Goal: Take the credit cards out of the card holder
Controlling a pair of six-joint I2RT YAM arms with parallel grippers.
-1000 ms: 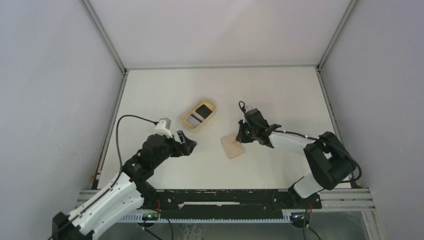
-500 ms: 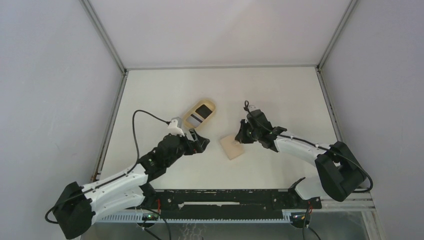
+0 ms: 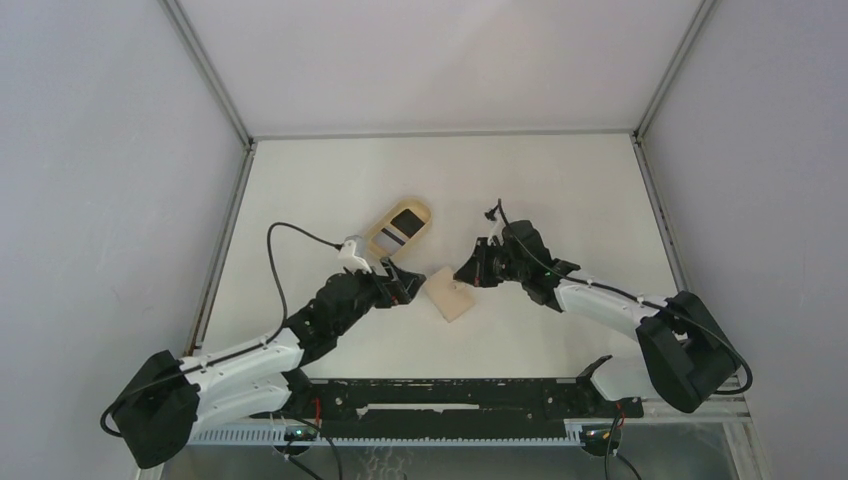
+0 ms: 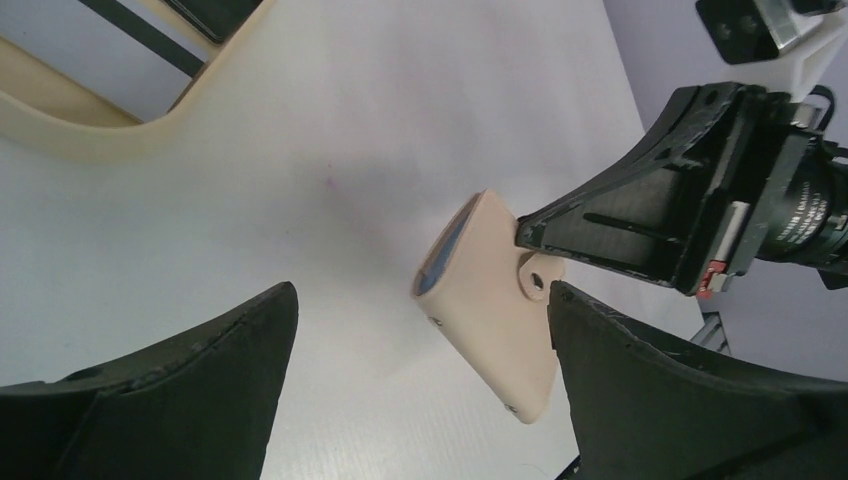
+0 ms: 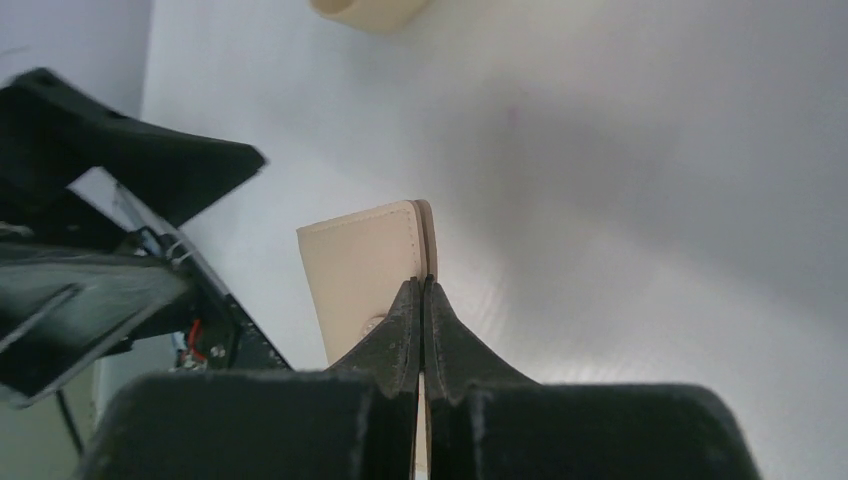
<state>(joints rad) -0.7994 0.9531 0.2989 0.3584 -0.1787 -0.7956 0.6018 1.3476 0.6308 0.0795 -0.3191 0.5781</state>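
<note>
The small tan fold-over card holder (image 3: 447,293) is held up mid-table above the white tabletop (image 3: 540,190), its right edge pinched by the clenched right gripper (image 3: 468,272). Its grey-blue mouth faces left, toward the left gripper (image 3: 405,285), spread wide just beside it, the arm nearer that opening.

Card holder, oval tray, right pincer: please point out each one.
card holder (image 3: 447,294), top view, middle of its tan face
oval tray (image 4: 60,120), left wrist view, raised rim
right pincer (image 5: 424,285), right wrist view, between its shut fingertips

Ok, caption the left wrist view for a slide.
Open left gripper frames the tan card holder, pinched at one edge by the shut right gripper; tray rim upper left.
</note>
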